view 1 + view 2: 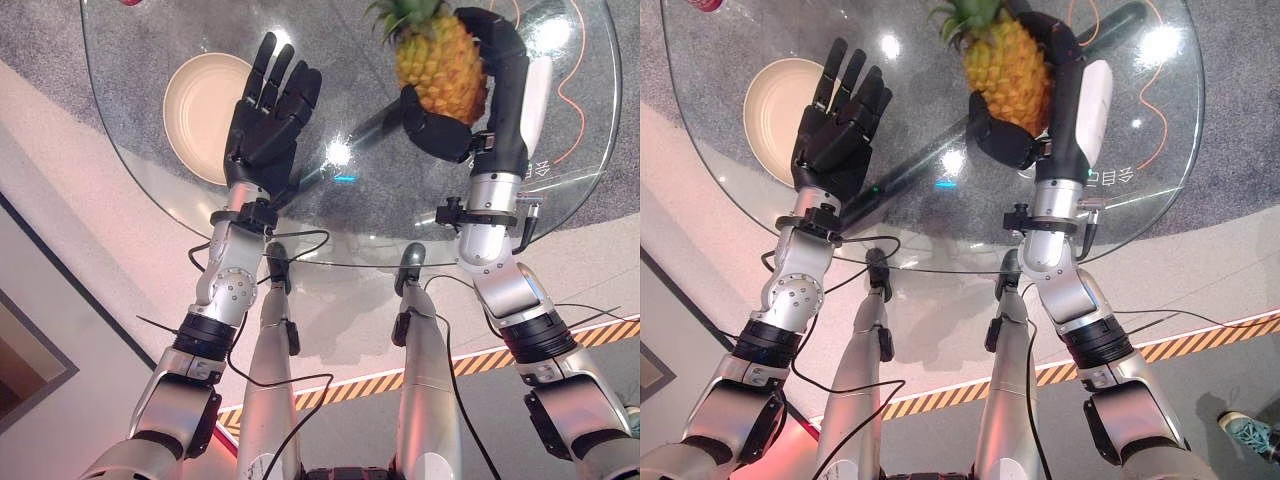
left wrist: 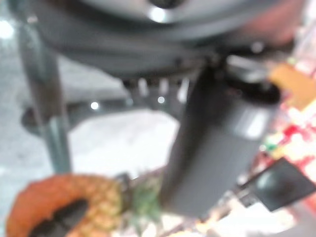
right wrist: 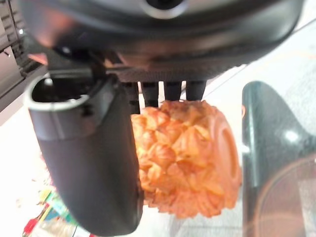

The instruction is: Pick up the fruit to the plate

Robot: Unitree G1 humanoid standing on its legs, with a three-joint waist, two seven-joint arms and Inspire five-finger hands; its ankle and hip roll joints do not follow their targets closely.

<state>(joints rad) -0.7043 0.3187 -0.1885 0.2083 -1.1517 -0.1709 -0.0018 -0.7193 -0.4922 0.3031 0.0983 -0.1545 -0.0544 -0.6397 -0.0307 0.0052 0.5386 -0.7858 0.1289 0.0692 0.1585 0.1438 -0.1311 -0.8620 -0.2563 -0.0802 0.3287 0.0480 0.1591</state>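
Observation:
A yellow-orange pineapple [image 1: 440, 62] with a green crown is held above the round glass table [image 1: 560, 190], toward its right side. My right hand [image 1: 500, 70] is shut on it, thumb below and fingers curled over the far side; the right wrist view shows the pineapple [image 3: 185, 158] between thumb and fingers. A cream plate [image 1: 200, 100] lies on the table's left part. My left hand [image 1: 268, 105] hovers open with straight fingers over the plate's right edge, well left of the pineapple. The left wrist view catches the pineapple [image 2: 64, 202] from the side.
The glass table's near edge [image 1: 340, 262] curves in front of both arms. A small red object [image 1: 706, 4] sits at the far left rim. An orange cord [image 1: 1145, 100] lies beneath the glass on the right. A striped floor line [image 1: 470, 362] runs below.

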